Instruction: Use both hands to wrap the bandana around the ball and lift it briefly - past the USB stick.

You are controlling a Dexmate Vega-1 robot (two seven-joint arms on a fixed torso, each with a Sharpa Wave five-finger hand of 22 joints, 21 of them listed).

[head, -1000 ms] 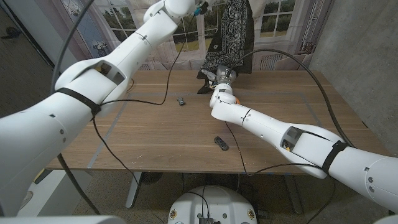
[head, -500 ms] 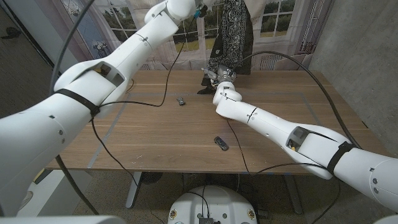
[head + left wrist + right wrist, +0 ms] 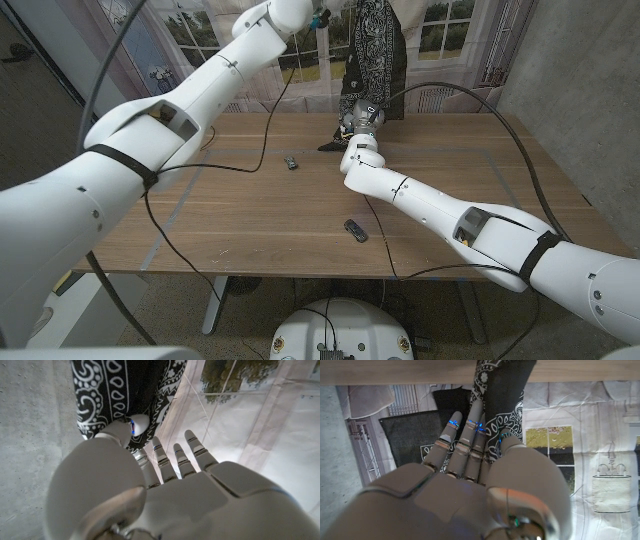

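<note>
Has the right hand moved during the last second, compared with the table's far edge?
Yes. The right hand has moved slightly toward the table's far edge, under the hanging bandana.

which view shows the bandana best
The head view: the bandana hangs full length from above down to the right hand at the table's far edge. Both wrist views show only close patches of its black paisley cloth.

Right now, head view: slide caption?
Both hands lift the black bandana off the table's far edge; USB stick lies near.

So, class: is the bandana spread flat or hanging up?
Hanging: the bandana drapes above the table, gripped by both hands.
</note>
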